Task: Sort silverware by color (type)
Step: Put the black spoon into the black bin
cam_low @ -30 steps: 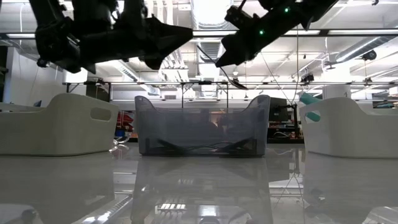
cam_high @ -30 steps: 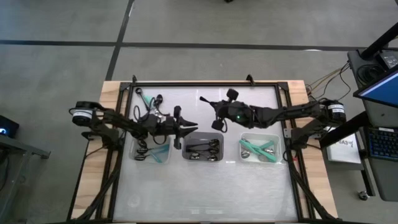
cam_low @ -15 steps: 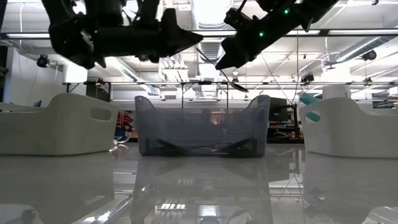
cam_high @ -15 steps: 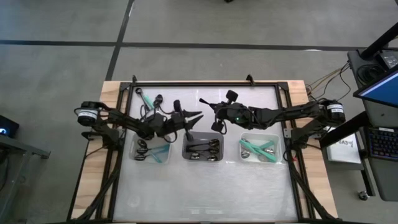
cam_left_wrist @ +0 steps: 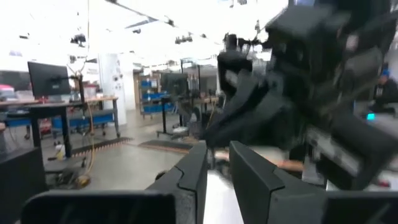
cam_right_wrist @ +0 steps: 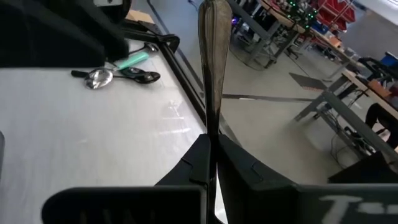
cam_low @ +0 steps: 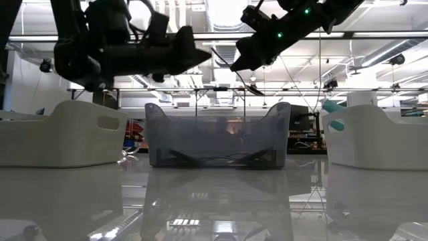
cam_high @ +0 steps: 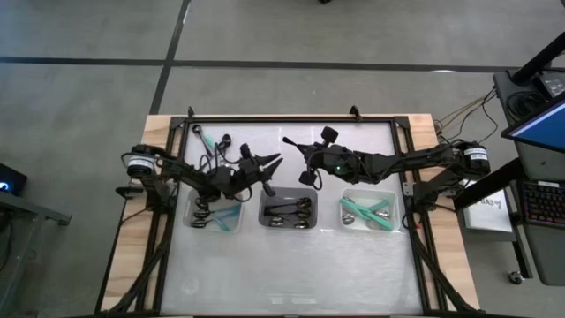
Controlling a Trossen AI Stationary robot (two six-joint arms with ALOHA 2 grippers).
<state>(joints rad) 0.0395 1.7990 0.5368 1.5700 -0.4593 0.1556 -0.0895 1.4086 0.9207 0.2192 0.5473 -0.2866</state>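
Note:
My right gripper (cam_high: 309, 170) hangs above the far rim of the middle tray (cam_high: 288, 221), shut on a black spoon (cam_right_wrist: 213, 62) that sticks out toward the far left. My left gripper (cam_high: 275, 162) floats close by to its left, about level. Its fingers (cam_left_wrist: 193, 171) stand a narrow gap apart with nothing between them. The middle tray holds black spoons (cam_high: 291, 210). Spoons with blue handles lie in the left tray (cam_high: 190, 205), and green spoons (cam_high: 364, 212) in the right tray (cam_high: 395, 201). Loose spoons (cam_right_wrist: 118, 73) lie at the table's far left. My right gripper pinches the black spoon between its two fingers by one end (cam_right_wrist: 212, 127). The spoon runs on ahead, in line with the fingers, and widens toward its free end (cam_high: 286, 140). The fingers come about level from the table's right. The spoon is lifted clear of table and trays.
The three trays stand in a row across the table's middle, their walls (cam_low: 217, 137) rising below both grippers. Green spoon ends (cam_low: 332, 107) stick up over the right tray's rim. A black frame (cam_high: 291, 117) edges the table. The near half of the tabletop (cam_high: 291, 274) is bare.
My left gripper has swung from over the middle tray's left part toward the far edge, sinking a little. It has tipped up from slanting down to about level and rolled somewhat. My right gripper and its spoon have kept still.

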